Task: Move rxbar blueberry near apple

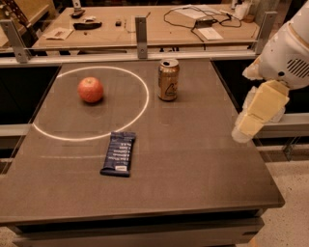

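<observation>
The rxbar blueberry (119,153), a flat dark navy wrapper with white text, lies on the dark table (203,169) left of centre, just outside the white painted circle. The apple (91,89), red-orange, sits inside the circle at the back left, well apart from the bar. My gripper (247,126), on the cream and white arm, hangs at the table's right edge, far from both and holding nothing that I can see.
A gold drink can (168,79) stands upright at the back centre, just right of the circle. A rail with metal posts (141,30) runs behind the table. A wooden bench with cables (193,14) lies beyond.
</observation>
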